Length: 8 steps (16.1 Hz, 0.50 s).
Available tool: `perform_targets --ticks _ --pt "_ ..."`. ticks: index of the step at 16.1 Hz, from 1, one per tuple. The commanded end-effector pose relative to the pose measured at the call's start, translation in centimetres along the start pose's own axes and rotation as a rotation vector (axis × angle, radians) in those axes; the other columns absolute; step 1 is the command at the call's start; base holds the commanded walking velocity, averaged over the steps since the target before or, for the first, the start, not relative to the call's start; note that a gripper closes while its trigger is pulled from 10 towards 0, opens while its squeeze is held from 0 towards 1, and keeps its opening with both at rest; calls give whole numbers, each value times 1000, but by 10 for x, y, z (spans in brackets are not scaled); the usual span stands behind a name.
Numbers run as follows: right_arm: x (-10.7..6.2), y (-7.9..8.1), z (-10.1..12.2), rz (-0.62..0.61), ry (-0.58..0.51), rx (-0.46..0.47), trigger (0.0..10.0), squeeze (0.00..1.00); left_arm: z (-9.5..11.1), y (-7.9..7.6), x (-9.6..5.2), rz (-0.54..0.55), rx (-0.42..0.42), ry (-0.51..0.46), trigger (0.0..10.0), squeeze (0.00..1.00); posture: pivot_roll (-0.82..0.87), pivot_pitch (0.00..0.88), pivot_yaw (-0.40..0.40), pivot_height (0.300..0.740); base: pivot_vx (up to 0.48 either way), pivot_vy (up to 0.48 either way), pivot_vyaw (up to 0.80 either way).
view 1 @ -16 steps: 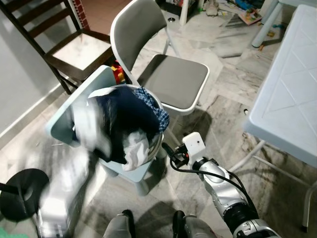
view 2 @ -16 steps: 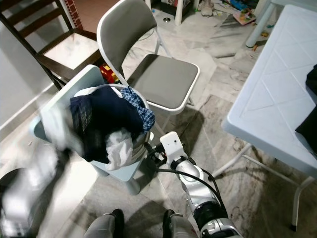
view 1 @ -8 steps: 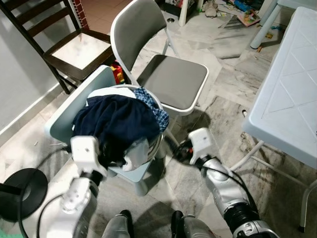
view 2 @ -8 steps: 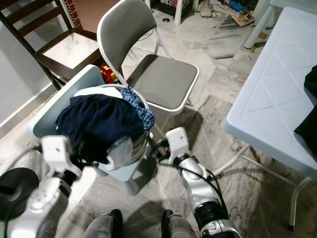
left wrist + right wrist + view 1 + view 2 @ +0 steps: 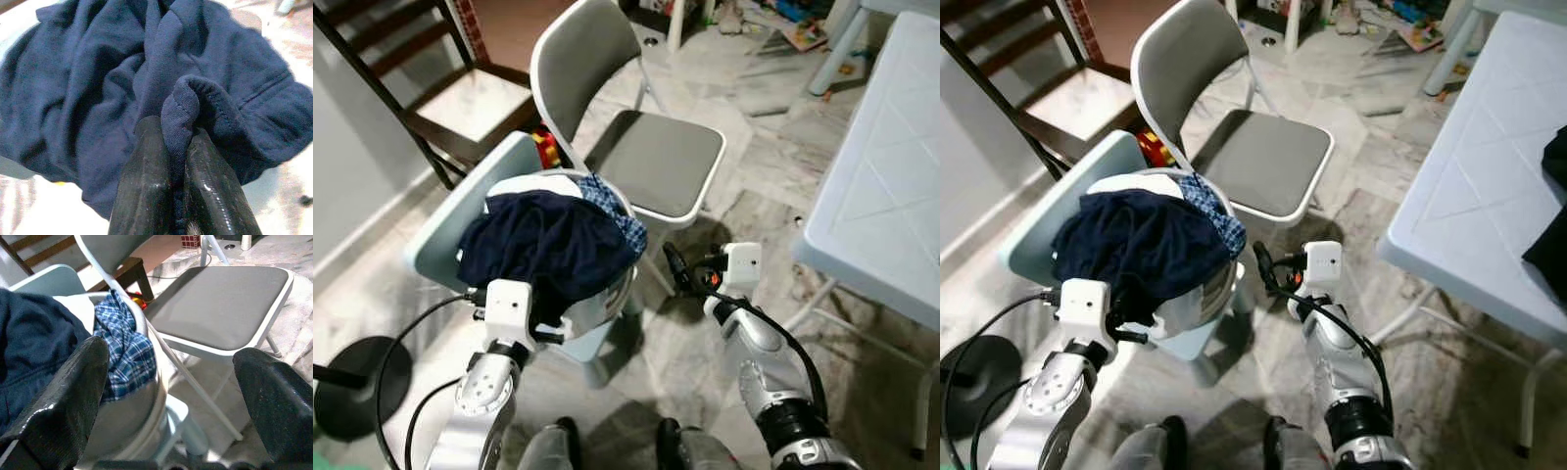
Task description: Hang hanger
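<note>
My left gripper (image 5: 178,161) was clamped on the navy garment (image 5: 548,245) — next, lift it clear; my right gripper (image 5: 171,396) gaped apart.

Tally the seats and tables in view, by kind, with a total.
Dark wooden chair: 1
Grey folding chair: 1
Pale blue small chair holding the laundry basket: 1
White plastic table: 1
Pale blue stool or table, partly in view: 1
Total: at least 5

A grey folding chair (image 5: 651,157) stands on marble floor (image 5: 744,196) beyond the right gripper (image 5: 672,262), a white plastic table (image 5: 881,186) to its right.
</note>
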State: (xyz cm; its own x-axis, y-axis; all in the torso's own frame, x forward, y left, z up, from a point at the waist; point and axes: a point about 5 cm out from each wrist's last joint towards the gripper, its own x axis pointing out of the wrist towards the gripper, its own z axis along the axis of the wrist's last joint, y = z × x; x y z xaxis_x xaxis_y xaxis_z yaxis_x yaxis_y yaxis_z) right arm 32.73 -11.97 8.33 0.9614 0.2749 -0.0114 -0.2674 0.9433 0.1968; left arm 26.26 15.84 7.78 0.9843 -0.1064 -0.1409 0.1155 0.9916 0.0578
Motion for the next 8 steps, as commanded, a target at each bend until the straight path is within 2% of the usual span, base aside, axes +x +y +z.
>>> perform_targets --ticks 1,3,6,8 --pt "-3 -3 0 -35 -15 28 10000 0 -8 2 2 9 26 32 10000 0 66 177 53 740 0 0 0" --pt "-3 -6 -1 -62 -21 49 10000 0 -8 1 11 4 53 34 10000 0 48 150 63 740 0 0 0" --pt "-5 -8 -2 -82 -12 72 10000 0 -8 -3 21 -17 26 24 10000 0 24 132 68 740 0 0 0" --pt "-6 -11 -2 -92 -14 80 10000 0 -9 -7 24 -31 23 23 10000 0 11 132 66 740 0 0 -469"
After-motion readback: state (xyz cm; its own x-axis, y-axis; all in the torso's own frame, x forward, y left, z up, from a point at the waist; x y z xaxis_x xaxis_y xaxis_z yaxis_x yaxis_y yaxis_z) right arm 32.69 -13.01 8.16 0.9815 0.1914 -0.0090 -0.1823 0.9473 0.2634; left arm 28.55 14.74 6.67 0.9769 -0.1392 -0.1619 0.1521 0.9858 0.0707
